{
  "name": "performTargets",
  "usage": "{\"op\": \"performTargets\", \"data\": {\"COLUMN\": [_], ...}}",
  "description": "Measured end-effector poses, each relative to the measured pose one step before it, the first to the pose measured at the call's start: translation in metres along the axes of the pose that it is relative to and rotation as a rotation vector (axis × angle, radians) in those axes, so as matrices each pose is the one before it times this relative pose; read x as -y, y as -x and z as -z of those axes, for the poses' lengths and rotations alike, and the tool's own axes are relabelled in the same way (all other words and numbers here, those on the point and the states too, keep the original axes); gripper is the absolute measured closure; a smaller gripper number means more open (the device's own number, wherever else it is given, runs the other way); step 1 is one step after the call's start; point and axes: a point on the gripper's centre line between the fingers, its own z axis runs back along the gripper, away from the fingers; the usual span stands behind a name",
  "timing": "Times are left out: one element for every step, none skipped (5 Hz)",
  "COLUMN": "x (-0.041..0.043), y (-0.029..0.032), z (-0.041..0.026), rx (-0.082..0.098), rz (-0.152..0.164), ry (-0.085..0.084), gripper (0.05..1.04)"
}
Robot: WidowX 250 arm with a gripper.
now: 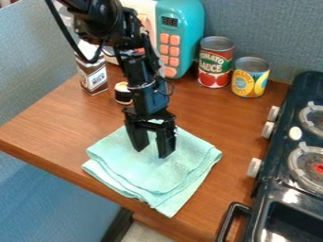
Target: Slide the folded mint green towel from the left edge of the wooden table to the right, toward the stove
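"Where was the towel?"

"The folded pale teal towel [151, 177] lay below the centre of the frame, on the wooden tabletop [211, 118], with the toy stove [274, 163] off to its right."

"And the gripper [152, 152]?"

"Pointed down over the towel's upper middle. Its two fingers stood apart, with teal cloth visible through the gap and nothing clamped. I couldn't tell whether the tips touched."

"How would it have handled?"

"Light and limp, I'd judge: nothing to break, little slip, but likely to sag and unfold wherever it wasn't supported."

"So where to take hold?"

"Near the middle, pinching up a ridge deep enough to catch several layers. The loose corner toward the bottom of the frame looked easy to grab, but lifting there would probably have opened the folds."
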Motion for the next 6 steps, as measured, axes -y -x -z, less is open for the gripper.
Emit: {"op": "performTargets", "data": {"x": [0.00019,-0.00266,-0.00215,-0.03122,-0.03513,-0.01532], "y": [-0.00009,-0.00089,-0.00062,0.00381,-0.00029,0.00204], "z": [0.0,0.00043,-0.00017,-0.02199,-0.02175,-0.0128], "rx": [0.0005,0.0205,0.0475,-0.0857,-0.0327,-0.0267], "rz": [-0.0376,-0.0762,-0.0581,-0.0752,-0.039,0.0029], "ry": [0.0012,-0.0601,-0.0344,-0.1597,0.0402,0.0135], "gripper": [0.082,0.082,0.082,0.082,0.083,0.082]}}
